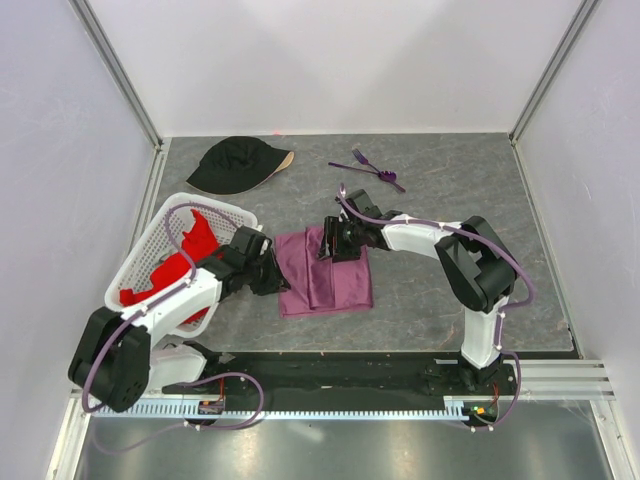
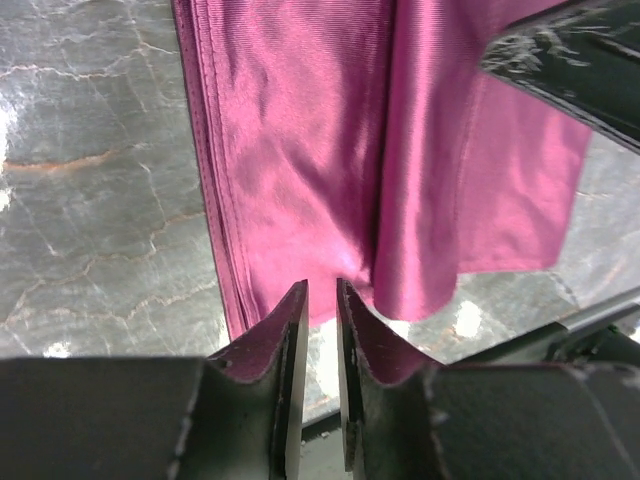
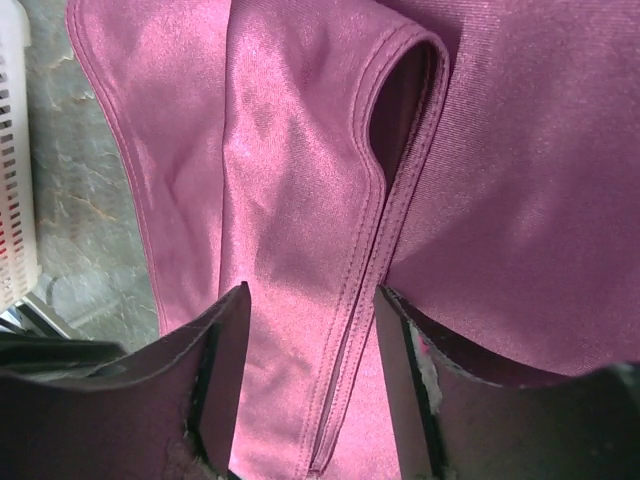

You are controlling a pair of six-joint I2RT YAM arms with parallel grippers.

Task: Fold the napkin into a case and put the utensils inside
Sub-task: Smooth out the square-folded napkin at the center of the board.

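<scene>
**A:** Low in the overhead view, where does the left gripper (image 2: pixel 320 288) stand?

**B:** At the left edge of the napkin (image 1: pixel 325 280). Its jaws are nearly together, with only a slit between them. Its wrist view does not show whether a layer is caught in that slit.

**A:** And the right gripper (image 3: pixel 310 295)?

**B:** At the napkin's upper edge, mid-frame. Its jaws are apart, astride a doubled hem (image 3: pixel 400 150) that stands up in a loop. The cloth lies partly folded in long panels on the grey table (image 1: pixel 450 200).

**A:** So the fold is the step in hand?

**B:** It seems so. The right one should close on both layers of the hem. The left should pin its edge flat while the panel goes over, or the slippery cloth may drag and skew.

**A:** Further up?

**B:** The white basket (image 1: pixel 215 205) with the red cloth (image 1: pixel 203 238) sits at left, and the black cap (image 1: pixel 235 165) at upper left. The utensils (image 1: pixel 372 170) lie at upper right, well apart from the napkin and not yet inside anything.
</scene>
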